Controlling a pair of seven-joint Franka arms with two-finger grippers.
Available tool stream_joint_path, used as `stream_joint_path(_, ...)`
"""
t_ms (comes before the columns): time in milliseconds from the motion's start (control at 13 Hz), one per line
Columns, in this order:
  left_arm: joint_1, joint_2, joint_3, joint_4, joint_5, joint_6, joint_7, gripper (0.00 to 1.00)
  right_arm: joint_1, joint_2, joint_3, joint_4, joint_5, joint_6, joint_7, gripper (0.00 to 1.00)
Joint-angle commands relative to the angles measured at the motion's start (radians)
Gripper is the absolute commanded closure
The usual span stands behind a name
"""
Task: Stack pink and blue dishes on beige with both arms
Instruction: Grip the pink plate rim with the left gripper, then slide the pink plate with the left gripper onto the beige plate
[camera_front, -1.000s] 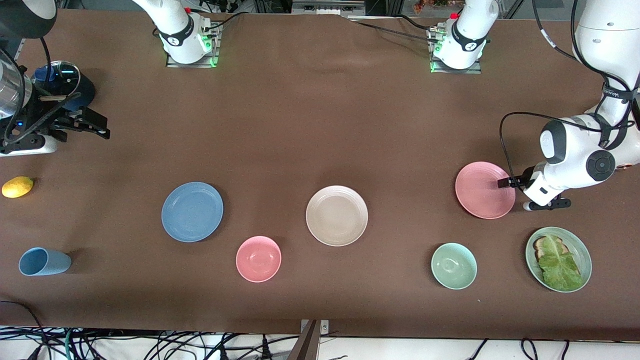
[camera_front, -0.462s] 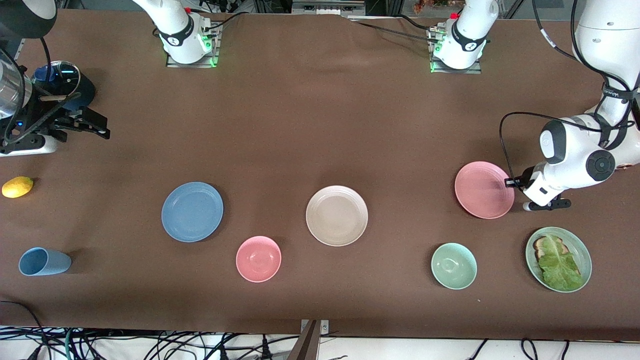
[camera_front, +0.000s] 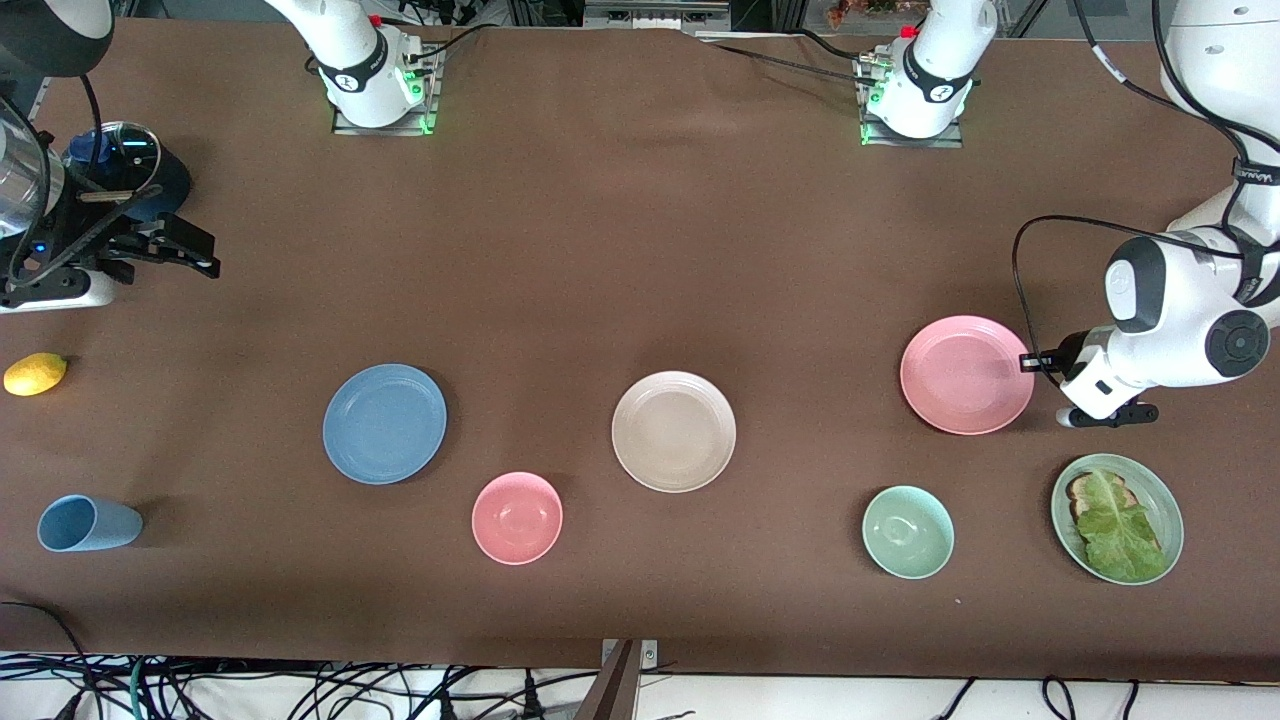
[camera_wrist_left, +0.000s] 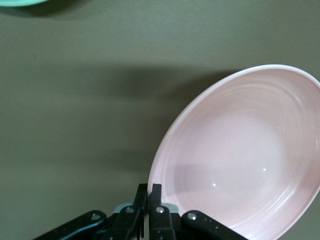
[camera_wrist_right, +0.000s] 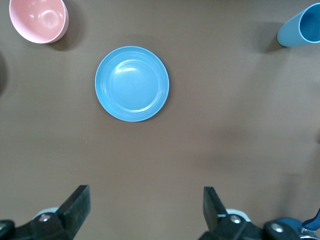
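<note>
The left pincer is clamped on the rim of the pink plate, which is tilted up off the worktop near the left arm's end. The beige plate lies flat around the middle of the worktop. The blue plate lies toward the right arm's end. The right pincer waits high over that end, its fingers wide apart and holding nothing.
</note>
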Motion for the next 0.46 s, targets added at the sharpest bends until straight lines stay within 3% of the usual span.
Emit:
stream_joint_path(0, 0.002, -0.054, -0.053, 0.047, 0.000, -0.131, -0.026, 1.00, -0.002, -0.012, -0.001, -0.010, 0.011, -0.005, 0.010, 0.00)
stream_joint_path(385, 0.002, -0.082, -0.212, 0.060, -0.081, -0.162, -0.237, 1.00, -0.002, -0.012, -0.001, -0.010, 0.011, -0.005, 0.010, 0.00)
